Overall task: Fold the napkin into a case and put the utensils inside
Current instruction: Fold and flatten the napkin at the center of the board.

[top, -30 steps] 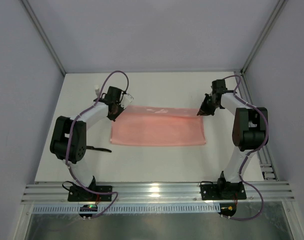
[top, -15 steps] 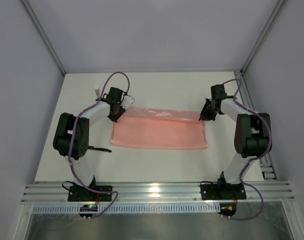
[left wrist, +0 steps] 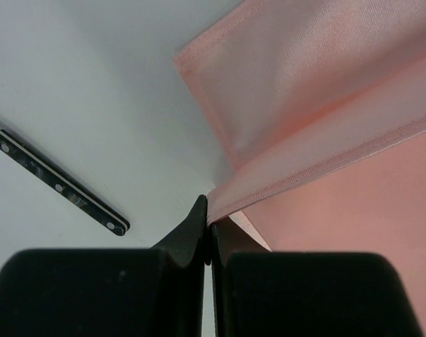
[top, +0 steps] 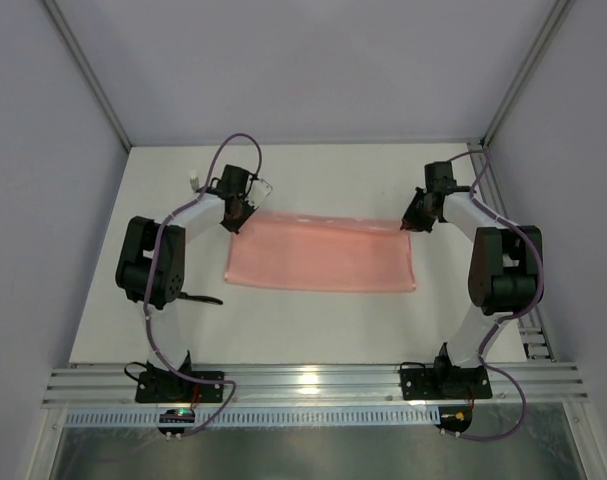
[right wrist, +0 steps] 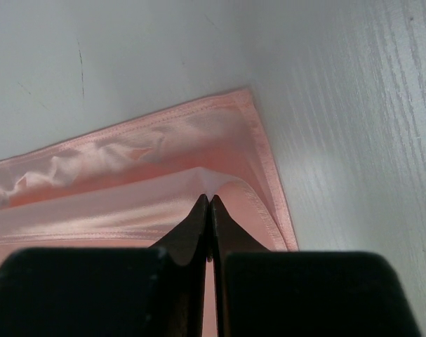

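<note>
The salmon-pink napkin (top: 321, 258) lies folded in half as a wide rectangle in the middle of the table; no wedge-shaped case shows. My left gripper (top: 238, 216) is shut on the top layer's far-left corner, seen close in the left wrist view (left wrist: 209, 210) with the napkin (left wrist: 325, 84) lifted off the lower layer. My right gripper (top: 411, 223) is shut on the far-right corner (right wrist: 210, 200), the napkin (right wrist: 128, 189) bulging up at the pinch. One black utensil (top: 198, 297) lies left of the napkin, partly under my left arm; its riveted handle (left wrist: 58, 184) shows in the left wrist view.
The white table (top: 313, 330) is bounded by grey walls at the back and both sides and a metal rail (top: 313, 382) at the near edge. My left arm's elbow (top: 148, 265) stands over the utensil's end.
Both grippers have moved toward the far side, pulling the napkin's top layer back so the far edges line up. The left elbow has shifted slightly right.
</note>
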Robot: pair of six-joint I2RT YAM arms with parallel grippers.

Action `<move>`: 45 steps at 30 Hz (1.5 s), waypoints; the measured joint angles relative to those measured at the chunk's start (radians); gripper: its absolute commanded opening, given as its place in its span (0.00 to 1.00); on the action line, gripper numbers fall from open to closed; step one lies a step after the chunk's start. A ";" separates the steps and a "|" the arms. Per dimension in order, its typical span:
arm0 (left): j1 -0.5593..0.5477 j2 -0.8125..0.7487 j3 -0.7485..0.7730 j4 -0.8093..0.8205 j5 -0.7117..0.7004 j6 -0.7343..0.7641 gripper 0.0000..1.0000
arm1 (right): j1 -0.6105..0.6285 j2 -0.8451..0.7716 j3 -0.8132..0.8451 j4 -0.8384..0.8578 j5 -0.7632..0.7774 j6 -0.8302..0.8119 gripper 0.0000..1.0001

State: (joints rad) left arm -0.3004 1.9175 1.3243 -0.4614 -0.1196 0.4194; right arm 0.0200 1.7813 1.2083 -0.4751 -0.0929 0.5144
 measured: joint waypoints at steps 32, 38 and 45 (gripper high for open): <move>0.006 0.131 0.151 0.021 0.008 -0.051 0.59 | -0.075 0.039 0.054 0.079 0.063 -0.049 0.40; 0.050 0.120 0.159 -0.060 0.042 -0.123 0.52 | -0.074 0.005 -0.003 0.106 0.039 -0.088 0.27; 0.080 0.085 0.097 -0.137 0.097 -0.179 0.46 | -0.074 0.013 -0.028 0.119 -0.022 -0.098 0.27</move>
State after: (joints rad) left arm -0.2199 2.0026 1.4216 -0.5983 -0.0227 0.2409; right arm -0.0536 1.7939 1.1805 -0.3557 -0.1150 0.4164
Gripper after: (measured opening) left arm 0.464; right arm 0.269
